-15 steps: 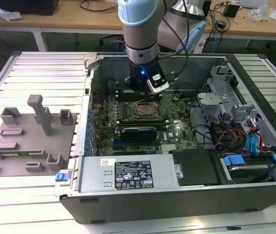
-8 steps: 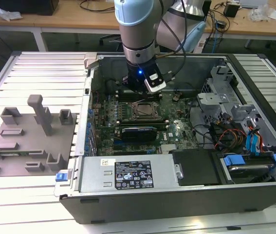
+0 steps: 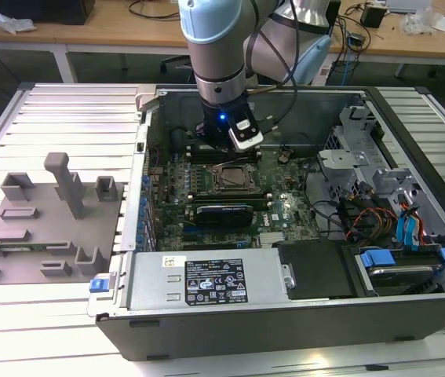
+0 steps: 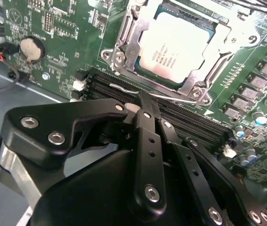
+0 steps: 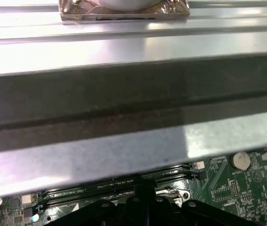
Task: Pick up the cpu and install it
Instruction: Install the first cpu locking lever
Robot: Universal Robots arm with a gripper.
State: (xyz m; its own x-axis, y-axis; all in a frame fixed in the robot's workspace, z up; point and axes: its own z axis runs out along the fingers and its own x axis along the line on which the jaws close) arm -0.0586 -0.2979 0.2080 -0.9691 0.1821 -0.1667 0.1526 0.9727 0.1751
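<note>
The black two-fingered gripper (image 4: 145,101) hangs inside the open dark-grey metal computer case (image 3: 410,141), its slim black fingers (image 4: 147,141) pressed together with nothing between them, tips just over the black memory slots (image 4: 190,123) beside the socket in the second wrist view. Just past the fingertips, the small flat square cpu with a silvery-grey metal top (image 4: 176,46) lies seated in the square metal-framed motherboard socket (image 4: 124,47), whose silver frame surrounds it on the green circuit board (image 4: 62,19). A round silver coin battery (image 4: 32,48) sits on that board, well apart from the socket. In the exterior view the pale-blue and grey robot arm (image 3: 216,43) reaches down into the case above the socket (image 3: 234,178). Outside the case, toward the exterior view's left, a grey plastic tray with upright blocks (image 3: 49,236) rests on the ribbed aluminium table (image 3: 49,314).
</note>
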